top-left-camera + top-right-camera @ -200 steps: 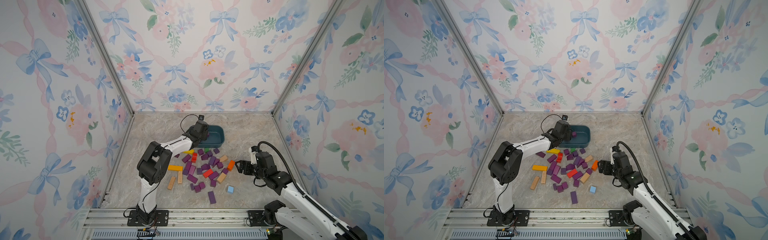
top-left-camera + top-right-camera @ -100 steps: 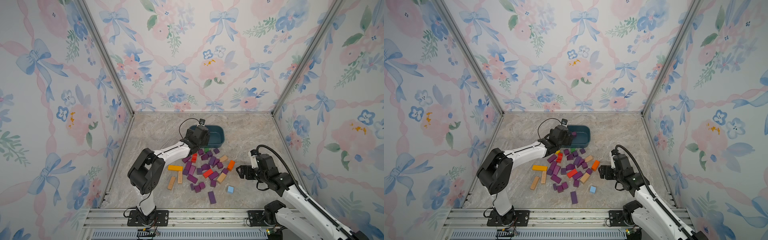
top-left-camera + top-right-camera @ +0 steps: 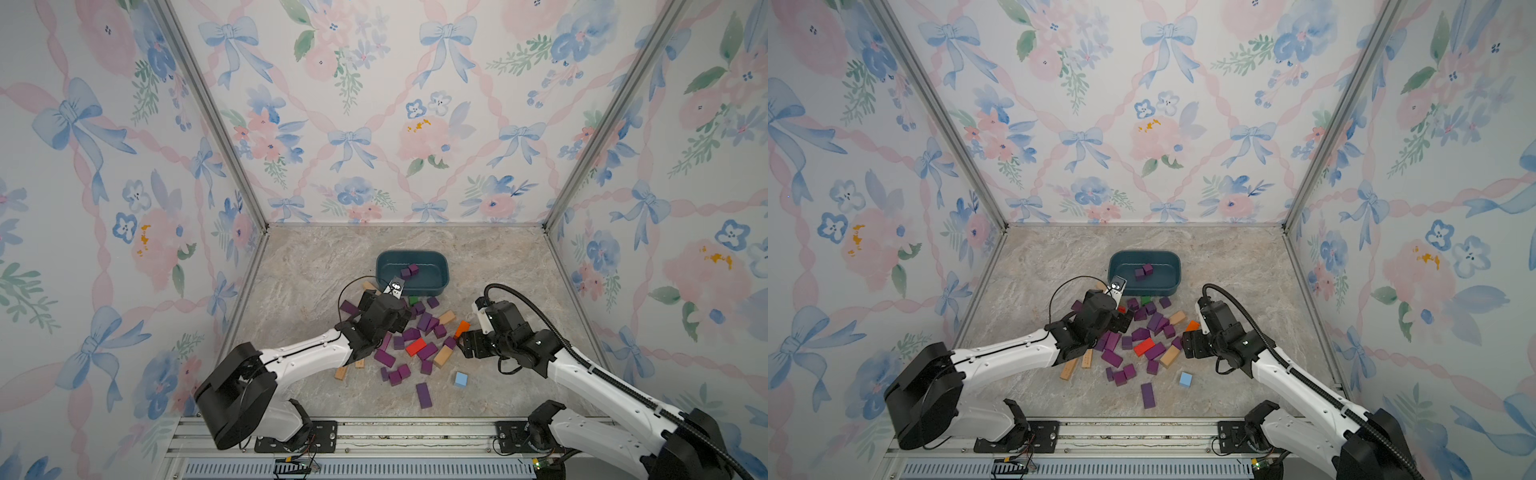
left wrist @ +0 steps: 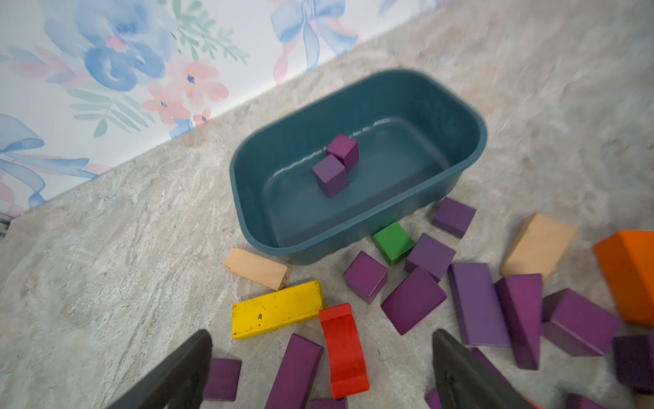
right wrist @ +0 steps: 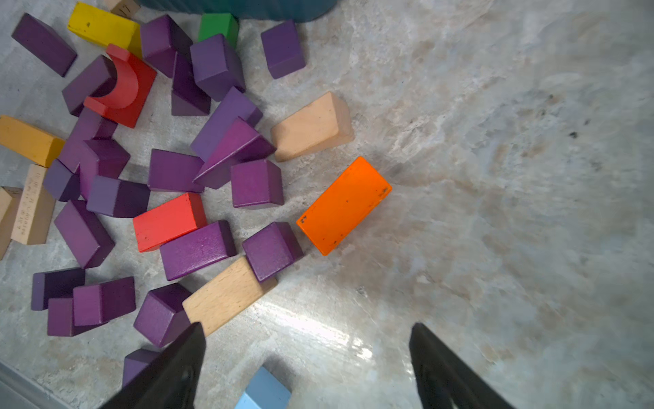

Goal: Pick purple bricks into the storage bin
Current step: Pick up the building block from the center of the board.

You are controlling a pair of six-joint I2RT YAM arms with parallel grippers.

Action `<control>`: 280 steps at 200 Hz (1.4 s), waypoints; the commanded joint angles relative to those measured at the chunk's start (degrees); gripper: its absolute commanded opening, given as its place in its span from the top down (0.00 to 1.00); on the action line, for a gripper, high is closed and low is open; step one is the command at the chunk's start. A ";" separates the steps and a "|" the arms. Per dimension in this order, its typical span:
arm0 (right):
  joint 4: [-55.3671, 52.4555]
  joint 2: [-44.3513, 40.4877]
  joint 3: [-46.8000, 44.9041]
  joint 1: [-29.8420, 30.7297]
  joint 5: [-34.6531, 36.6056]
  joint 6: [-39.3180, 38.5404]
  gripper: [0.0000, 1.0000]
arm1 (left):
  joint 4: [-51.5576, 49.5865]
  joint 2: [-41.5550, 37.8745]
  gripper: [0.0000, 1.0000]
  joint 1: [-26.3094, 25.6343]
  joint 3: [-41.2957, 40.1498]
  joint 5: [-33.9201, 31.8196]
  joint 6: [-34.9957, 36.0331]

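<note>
The storage bin [image 3: 446,270] [image 3: 1177,270] [image 4: 424,117] stands at the back of the floor with two purple cubes [image 3: 409,271] [image 3: 1144,272] [image 4: 336,166] inside. A heap of purple bricks [image 3: 424,322] [image 3: 1156,322] [image 4: 412,301] [image 5: 198,249] lies in front of it, mixed with other colours. My left gripper [image 3: 407,311] [image 4: 322,340] hangs open and empty over the heap's back-left part, just short of the bin. My right gripper [image 3: 463,345] [image 5: 308,329] is open and empty at the heap's right edge, above bare floor.
Among the purple bricks lie a red block [image 3: 416,346], an orange block [image 3: 462,328], a yellow bar [image 4: 276,310], a green cube [image 4: 393,242] and tan blocks [image 5: 311,127]. A light blue cube [image 3: 460,379] sits apart near the front. Patterned walls enclose three sides.
My left gripper opened over the bin, left a purple cube inside and drew back over the heap. My right gripper shifted slightly towards the heap.
</note>
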 commanded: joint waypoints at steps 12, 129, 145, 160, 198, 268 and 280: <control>1.41 8.58 7.16 3.77 1.40 2.14 0.14 | 11.61 -10.69 0.02 0.02 -11.63 3.49 0.77; 0.56 24.90 19.87 8.01 2.03 4.83 0.30 | 23.49 -36.47 0.02 -0.40 -34.21 10.86 3.85; -0.57 27.34 21.21 7.93 2.24 5.01 0.33 | 23.71 -36.71 0.02 -0.39 -34.57 10.44 4.30; -1.22 28.16 21.75 8.00 2.71 4.87 0.35 | 23.77 -36.27 0.02 -0.41 -34.57 11.39 4.52; -2.86 29.63 21.64 8.00 3.89 4.18 0.41 | 23.87 -34.09 0.02 -0.42 -34.14 12.56 5.13; -1.25 32.12 21.11 7.70 5.04 4.08 0.46 | 24.79 -33.66 0.02 -0.42 -34.39 12.91 5.39; -1.25 32.84 21.28 7.32 5.24 4.25 0.47 | 24.82 -34.05 0.02 -0.46 -34.55 12.77 5.32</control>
